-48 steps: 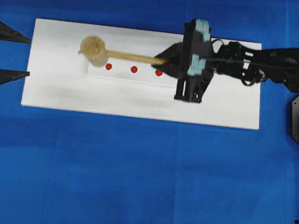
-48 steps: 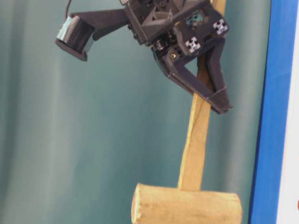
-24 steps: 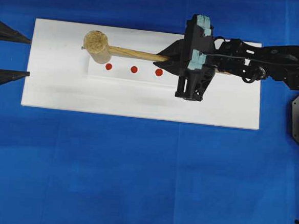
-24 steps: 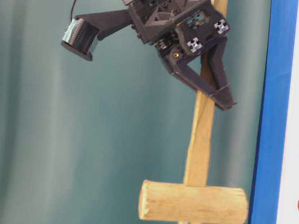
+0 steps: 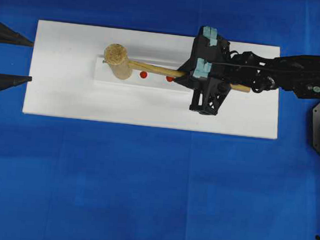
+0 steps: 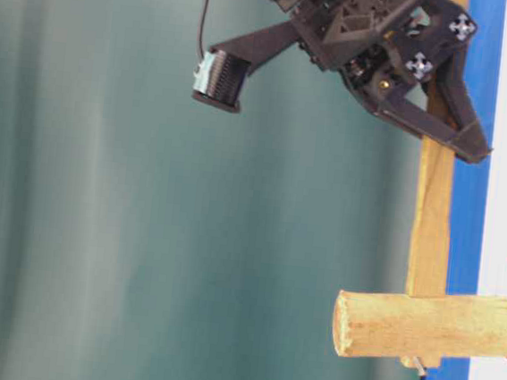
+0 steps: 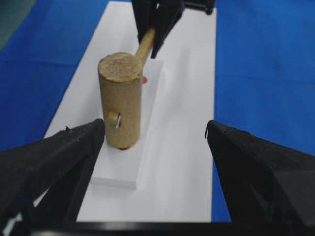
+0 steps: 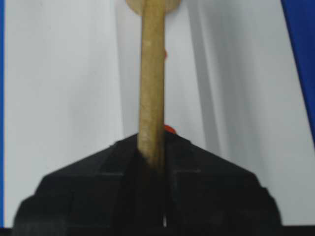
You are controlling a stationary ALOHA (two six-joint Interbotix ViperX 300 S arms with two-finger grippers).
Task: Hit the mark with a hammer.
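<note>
Left hand point(image 7: 157, 162): nearest item in the left wrist view. Two black fingers point(image 7: 54, 162) stand spread wide apart at the lower corners of that view, nothing between them. In the overhead view the same fingers show as dark wedges at the left edge, off the white board point(image 5: 57, 96) and apart from the hammer.

Counter point(image 5: 144, 190): blue surface, carrying the white board, which lies long-side across the overhead view.

Raised white strip point(image 7: 147, 142): narrow slab lying lengthwise on the board, near its middle. It bears a row of red marks point(image 5: 143, 74).

Hammer point(image 5: 118, 62): light wooden mallet. Its thick cylindrical head stands on end at the near end of the strip, as the left wrist view has it, with the lower face down on the strip over the nearest red mark; a sliver of red shows at the base of the head point(image 7: 124, 147). A small metal pin sticks out of the head's side. The table-level view shows the head's end reaching the white surface. The flat handle point(image 5: 152, 69) runs from the head over the remaining marks toward the far end of the board.

Right hand point(image 5: 186, 75): farthest item, black, with pale blue pads on its body. Its fingers are closed tight on the handle, part way along; the handle's free end pokes out beyond the hand toward the arm. The right wrist view shows the handle emerging from between the clamped fingers.
</note>
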